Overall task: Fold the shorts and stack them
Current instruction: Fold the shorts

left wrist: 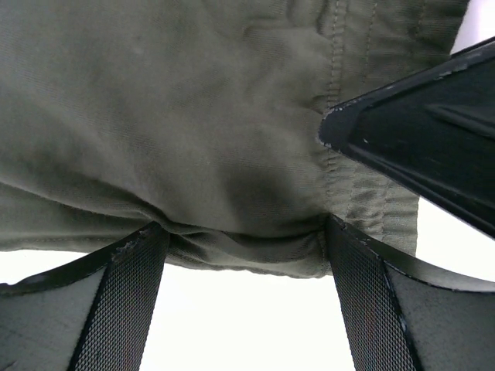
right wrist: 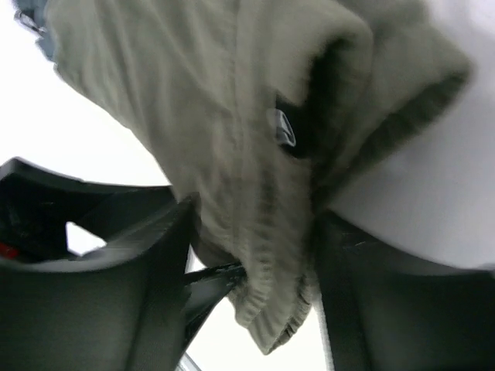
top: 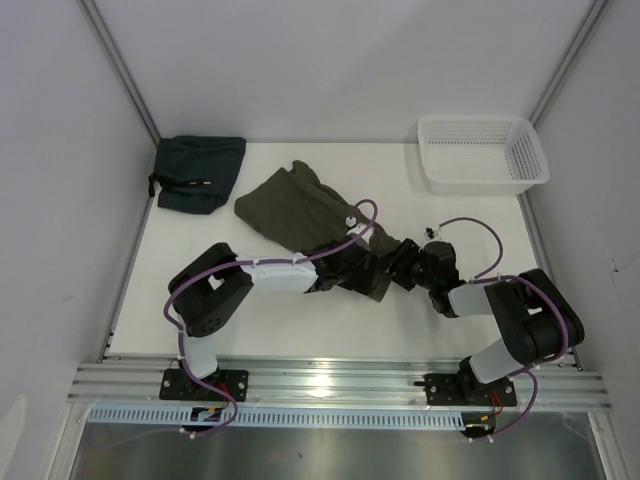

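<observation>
The olive-green shorts (top: pixel 300 212) lie crumpled in the middle of the table, reaching from back left to the two grippers. My left gripper (top: pixel 345 268) stands open over their near end. In the left wrist view its fingertips (left wrist: pixel 151 243) touch the hem (left wrist: pixel 247 259), which spans the wide gap of the left gripper (left wrist: pixel 244 239). My right gripper (top: pixel 402 262) meets the same end from the right. Its jaws (right wrist: pixel 255 232) press on both sides of a ribbed band of the shorts (right wrist: pixel 232 139). One right finger (left wrist: pixel 421 143) shows in the left wrist view.
A dark blue-green folded garment (top: pixel 198 172) lies at the back left corner. A white mesh basket (top: pixel 483 152) stands at the back right. Grey walls close in the table on both sides, and an aluminium rail (top: pixel 330 378) runs along the near edge.
</observation>
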You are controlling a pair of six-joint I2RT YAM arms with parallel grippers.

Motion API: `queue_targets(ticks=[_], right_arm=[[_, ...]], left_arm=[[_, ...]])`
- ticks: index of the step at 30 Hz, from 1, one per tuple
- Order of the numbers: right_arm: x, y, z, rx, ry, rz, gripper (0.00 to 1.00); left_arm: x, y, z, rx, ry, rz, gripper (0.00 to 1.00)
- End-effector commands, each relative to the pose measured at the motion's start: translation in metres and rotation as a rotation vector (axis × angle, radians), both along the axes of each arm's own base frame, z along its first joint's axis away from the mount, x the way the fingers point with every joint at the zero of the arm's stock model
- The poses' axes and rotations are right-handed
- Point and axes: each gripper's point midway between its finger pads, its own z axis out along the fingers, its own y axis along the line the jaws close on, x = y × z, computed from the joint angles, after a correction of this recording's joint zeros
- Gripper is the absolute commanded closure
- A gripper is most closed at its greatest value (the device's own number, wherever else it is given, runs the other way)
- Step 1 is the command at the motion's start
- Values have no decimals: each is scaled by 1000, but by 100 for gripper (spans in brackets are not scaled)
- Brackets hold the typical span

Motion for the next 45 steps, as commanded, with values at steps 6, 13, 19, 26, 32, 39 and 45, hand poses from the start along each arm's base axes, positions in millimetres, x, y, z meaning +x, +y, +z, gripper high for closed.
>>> queue_targets(ticks=[6, 13, 19, 26, 32, 39, 45], right_arm=[[-8, -6, -23, -109, 157, -4, 88], [-29, -29, 10, -285, 227, 37, 97], [-52, -71, 31, -410, 358, -1, 99], [-69, -118, 58, -599, 496, -65, 98], [-67, -143, 98, -669, 512, -129, 100], [-51, -149, 125, -683, 516, -107, 100], [-29, -148, 148, -723, 494, -74, 100]], left_arm=[[-26, -13, 4, -138, 92, -12, 16], [-22, -5, 54, -216, 61, 9, 15], [8, 25, 101, -306, 14, 62, 14], [47, 72, 106, -270, -50, 226, 14], [69, 80, 93, -235, -84, 299, 14], [64, 89, 49, -168, -45, 319, 15], [43, 92, 12, -148, 24, 331, 15]])
